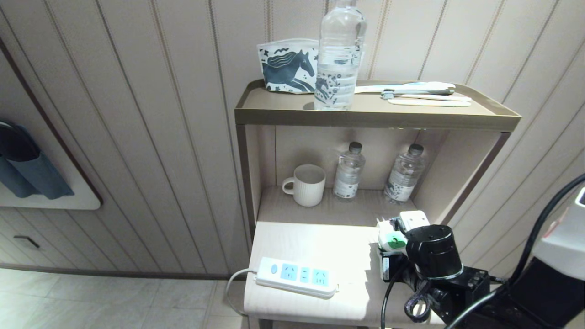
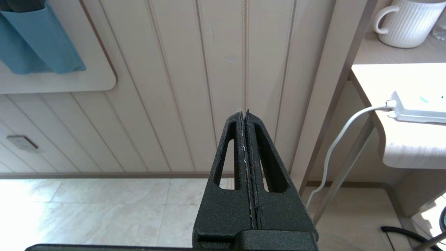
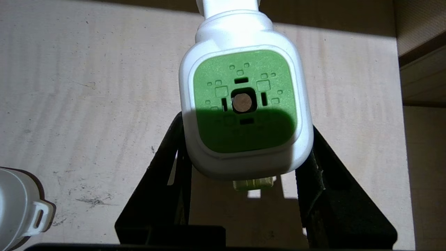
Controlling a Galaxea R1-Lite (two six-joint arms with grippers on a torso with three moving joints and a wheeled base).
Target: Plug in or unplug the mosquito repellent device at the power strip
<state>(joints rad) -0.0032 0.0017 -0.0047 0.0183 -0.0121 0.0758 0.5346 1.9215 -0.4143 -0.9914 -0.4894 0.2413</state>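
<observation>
Right gripper (image 3: 244, 164) clamps mosquito repellent device (image 3: 244, 104) | green face toward wrist camera

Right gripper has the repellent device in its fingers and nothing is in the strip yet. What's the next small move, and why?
Probably carry the mosquito repellent device, clamped in the right gripper, leftward over the table toward the power strip. The strip's sockets look empty and the device sits well to its right, so it likely needs lining up over a socket before any push.

Left pincer (image 2: 245, 115) pressed together before panelled wall (image 2: 195, 69) — power strip (image 2: 418, 106), white mug (image 2: 407, 22) on shelving beyond
</observation>
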